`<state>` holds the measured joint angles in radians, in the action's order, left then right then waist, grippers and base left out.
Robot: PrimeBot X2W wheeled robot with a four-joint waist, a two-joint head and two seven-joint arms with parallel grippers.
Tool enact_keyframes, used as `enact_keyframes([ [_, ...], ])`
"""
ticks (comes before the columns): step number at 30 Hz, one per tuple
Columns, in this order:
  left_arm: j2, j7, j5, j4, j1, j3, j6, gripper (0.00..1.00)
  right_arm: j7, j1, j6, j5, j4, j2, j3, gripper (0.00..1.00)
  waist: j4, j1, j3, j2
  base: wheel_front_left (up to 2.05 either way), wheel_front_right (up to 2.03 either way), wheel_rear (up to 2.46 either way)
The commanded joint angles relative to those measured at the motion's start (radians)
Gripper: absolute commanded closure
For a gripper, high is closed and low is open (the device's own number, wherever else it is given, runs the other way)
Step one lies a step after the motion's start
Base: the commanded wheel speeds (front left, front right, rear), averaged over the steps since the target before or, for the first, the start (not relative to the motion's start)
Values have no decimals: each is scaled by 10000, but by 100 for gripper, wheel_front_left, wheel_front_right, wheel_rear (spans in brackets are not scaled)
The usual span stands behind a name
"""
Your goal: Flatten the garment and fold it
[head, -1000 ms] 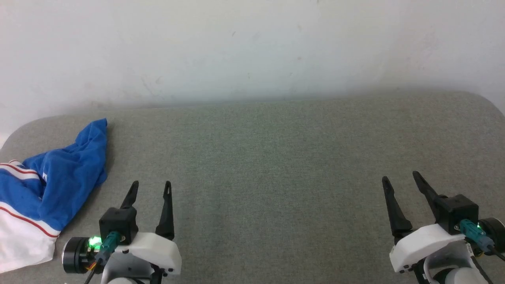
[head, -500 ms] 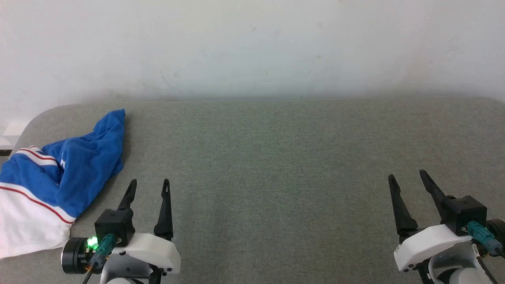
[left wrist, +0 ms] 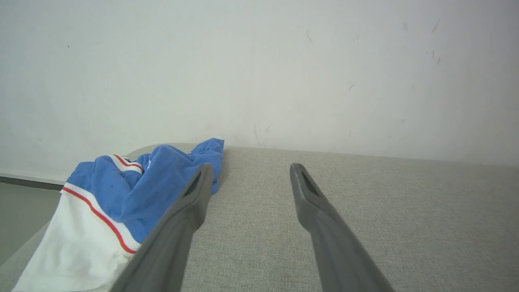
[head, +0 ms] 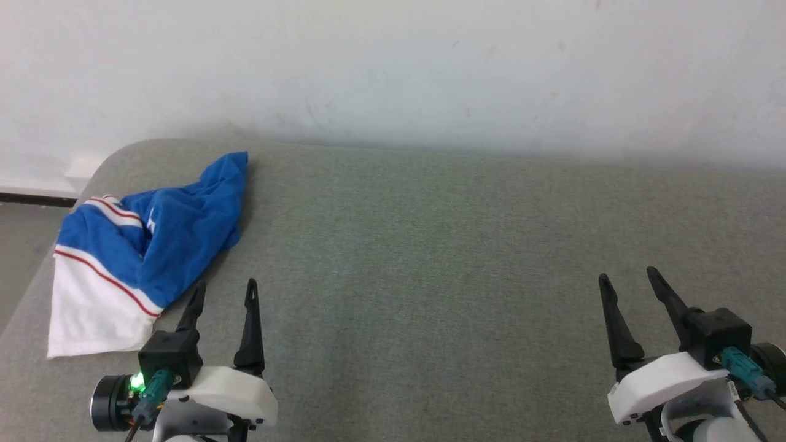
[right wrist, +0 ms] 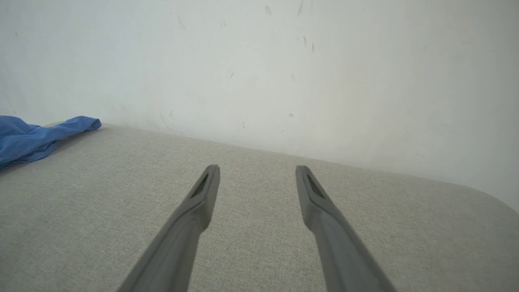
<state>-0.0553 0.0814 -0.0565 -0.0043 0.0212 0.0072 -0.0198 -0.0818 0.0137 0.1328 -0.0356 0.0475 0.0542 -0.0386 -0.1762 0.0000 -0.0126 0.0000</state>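
Note:
The garment (head: 166, 236) lies crumpled at the far left of the grey padded surface (head: 430, 258): bright blue cloth, a white sleeve and red-and-white striped trim. Its lettering and number are hidden in the folds. My left gripper (head: 225, 285) stands open just right of and below the heap, with nothing between its fingers. The left wrist view shows the garment (left wrist: 121, 194) to the left of that gripper (left wrist: 251, 168), partly behind one finger. My right gripper (head: 627, 274) is open at the lower right, far from the cloth. In the right wrist view a blue tip of the garment (right wrist: 36, 136) shows far left of the gripper (right wrist: 257, 169).
A pale wall (head: 393, 67) runs along the back of the surface. The surface's rounded left corner (head: 107, 156) is close behind the garment, with floor (head: 21, 245) beyond the left edge. Bare grey padding stretches between the two grippers.
The camera has turned left, so the garment has shifted right and up in the picture and its whole white sleeve now shows. Both grippers stay open in the same pose.

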Motion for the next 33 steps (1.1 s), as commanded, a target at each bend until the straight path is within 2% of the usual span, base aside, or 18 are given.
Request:
enact_keyframes([
  [1, 18, 126, -97, -8, 135, 56, -72, 0, -124, -204, -7, -74, 59, -14, 18, 0, -258, 0, -8, 0, 0, 0, 0],
  [22, 26, 543, -297, 83, 303, 83, -84, 0, -541, -473, -11, -501, 689, -21, 624, 0, -1890, 0, 129, 0, -1, -1, -1],
  [33, 31, 773, -338, 87, 506, 114, -139, 0, -770, -527, -13, -647, 931, -24, 706, 0, -2476, 0, 227, 0, -7, -7, -7],
])
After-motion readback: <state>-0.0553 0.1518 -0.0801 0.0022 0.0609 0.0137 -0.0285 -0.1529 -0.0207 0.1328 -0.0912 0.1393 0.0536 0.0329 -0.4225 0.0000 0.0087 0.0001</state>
